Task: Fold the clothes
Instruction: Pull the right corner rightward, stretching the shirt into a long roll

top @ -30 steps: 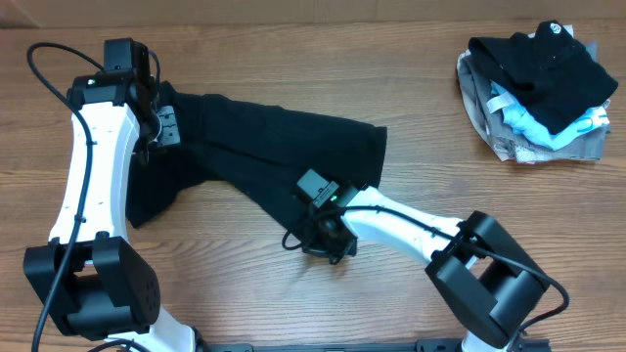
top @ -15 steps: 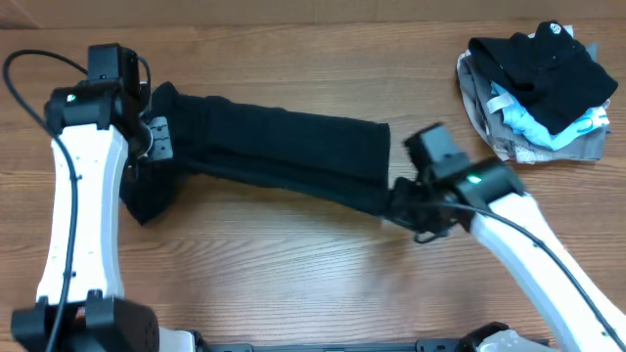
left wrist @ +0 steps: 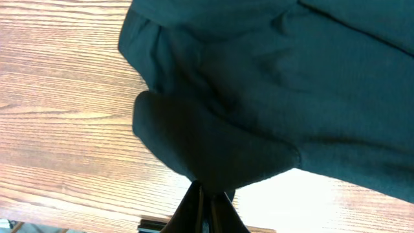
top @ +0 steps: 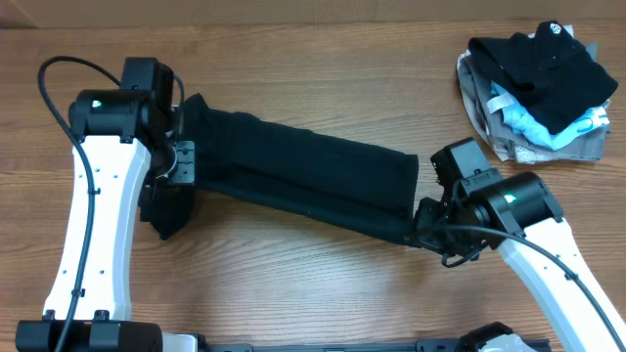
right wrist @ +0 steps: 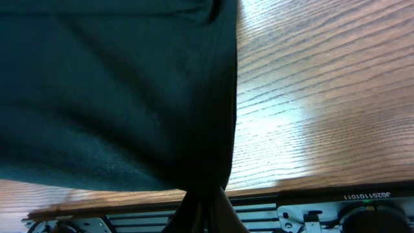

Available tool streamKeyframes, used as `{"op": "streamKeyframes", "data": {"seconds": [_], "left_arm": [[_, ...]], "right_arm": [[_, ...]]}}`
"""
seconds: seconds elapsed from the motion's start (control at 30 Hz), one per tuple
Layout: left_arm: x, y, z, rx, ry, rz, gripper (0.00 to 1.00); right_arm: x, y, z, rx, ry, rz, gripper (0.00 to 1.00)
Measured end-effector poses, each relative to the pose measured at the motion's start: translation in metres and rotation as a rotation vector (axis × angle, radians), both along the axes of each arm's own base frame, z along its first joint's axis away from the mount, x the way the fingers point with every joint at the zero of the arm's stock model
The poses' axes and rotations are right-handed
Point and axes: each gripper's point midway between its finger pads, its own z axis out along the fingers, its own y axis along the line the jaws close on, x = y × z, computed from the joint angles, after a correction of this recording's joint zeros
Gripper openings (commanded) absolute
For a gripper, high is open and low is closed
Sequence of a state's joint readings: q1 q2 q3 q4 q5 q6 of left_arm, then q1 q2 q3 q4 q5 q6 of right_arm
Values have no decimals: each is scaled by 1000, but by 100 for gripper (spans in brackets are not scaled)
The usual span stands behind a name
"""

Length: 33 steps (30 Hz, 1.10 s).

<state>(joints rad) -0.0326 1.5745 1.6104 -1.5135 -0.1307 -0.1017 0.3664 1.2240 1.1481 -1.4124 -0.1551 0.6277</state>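
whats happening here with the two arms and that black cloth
Two robot arms are folding a black T-shirt on the wooden table. The left gripper is shut on one end and the right gripper on the other, holding it stretched into a long band between them. A pile of other garments sits apart.

Black T-shirt fills most of the frame, with a bunched fold at bottom centre. Left gripper is pinched closed on its edge. Wood bench shows at left.
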Motion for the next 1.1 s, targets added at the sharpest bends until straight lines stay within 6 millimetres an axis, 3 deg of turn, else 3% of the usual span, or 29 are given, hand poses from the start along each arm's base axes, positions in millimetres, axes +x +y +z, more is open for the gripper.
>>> {"op": "streamKeyframes", "data": {"seconds": [0.13, 0.23, 0.4, 0.67, 0.9, 1.0, 1.1], "left_arm": [[8, -5, -10, -1, -21, -16, 4], [19, -6, -32, -2, -53, -18, 4], [38, -7, -63, -6, -121, -5, 4], [89, 1, -48, 42, -347, 28, 4], [121, 3, -33, 52, -489, 39, 4], [126, 4, -45, 57, -472, 40, 4], [131, 3, -70, 61, -417, 37, 5]], "right_arm": [[16, 1, 7, 5, -96, -3, 4], [40, 2, 8, -8, -183, -7, 4], [78, -2, -13, -93, -218, -21, 4], [129, -5, -67, -152, -193, -38, 4], [167, 2, -75, -137, -303, -14, 4], [174, 4, -80, -138, -315, -5, 4], [179, 4, -86, -142, -319, -2, 4]]}}
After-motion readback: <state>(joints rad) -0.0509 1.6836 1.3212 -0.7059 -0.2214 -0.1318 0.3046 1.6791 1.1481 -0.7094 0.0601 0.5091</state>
